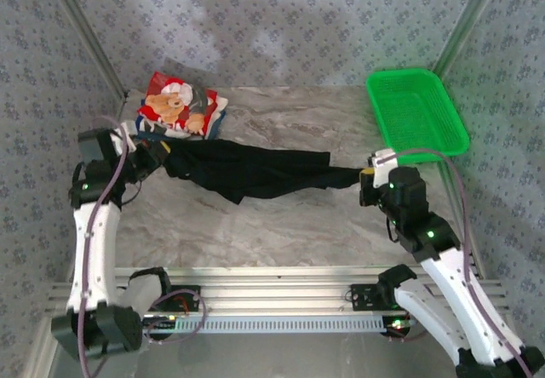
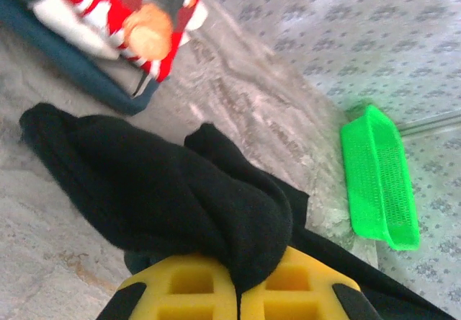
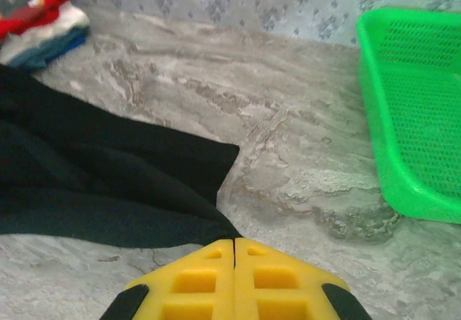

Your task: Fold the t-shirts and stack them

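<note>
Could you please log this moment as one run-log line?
left gripper: shut on black t-shirt | right gripper: shut on it | teddy-bear t-shirt: folded, far left

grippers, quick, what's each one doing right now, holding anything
left gripper: shut on one bunched end of the black t-shirt
right gripper: shut on the opposite end of the black t-shirt

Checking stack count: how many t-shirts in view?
3: a plain black cloth t-shirt stretched between left gripper and right gripper; folded red-and-white teddy-bear t-shirt far left, on a folded dark blue t-shirt. Others may hide underneath.
</note>
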Robot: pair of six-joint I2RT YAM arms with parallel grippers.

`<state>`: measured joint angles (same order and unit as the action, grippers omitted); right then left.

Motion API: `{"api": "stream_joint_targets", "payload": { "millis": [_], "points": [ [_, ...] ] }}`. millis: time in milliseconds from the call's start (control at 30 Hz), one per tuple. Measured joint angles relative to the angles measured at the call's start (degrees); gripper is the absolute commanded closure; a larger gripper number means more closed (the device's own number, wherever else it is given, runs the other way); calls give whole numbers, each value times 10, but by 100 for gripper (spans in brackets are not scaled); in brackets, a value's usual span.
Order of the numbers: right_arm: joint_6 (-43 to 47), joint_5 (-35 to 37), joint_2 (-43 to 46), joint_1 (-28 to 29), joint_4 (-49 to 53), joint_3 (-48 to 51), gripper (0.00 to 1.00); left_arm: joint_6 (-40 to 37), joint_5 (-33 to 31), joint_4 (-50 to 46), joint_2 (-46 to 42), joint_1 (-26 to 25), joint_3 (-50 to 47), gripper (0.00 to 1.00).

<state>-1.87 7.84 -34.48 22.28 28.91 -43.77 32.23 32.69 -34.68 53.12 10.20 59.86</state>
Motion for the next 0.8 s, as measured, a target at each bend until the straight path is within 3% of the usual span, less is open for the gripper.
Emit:
{"api": "stream_joint_targets", "payload": {
  "millis": [133,367,567,800],
  "points": [
    [-20,-2,42,0,35,-43,100,-12,-4,-37,-66,0,48,97],
    [-45,-18,55,0,79,-67,100,-16,-13,-41,-89,0,72,97],
    [-43,-15,8,-17,92,-39,100,-21,-37,-6,11,-9,17,96],
    [-42,-16,-154,-124,48,-21,100,-40,-101,47,204,-90,18,95]
  ]
}}
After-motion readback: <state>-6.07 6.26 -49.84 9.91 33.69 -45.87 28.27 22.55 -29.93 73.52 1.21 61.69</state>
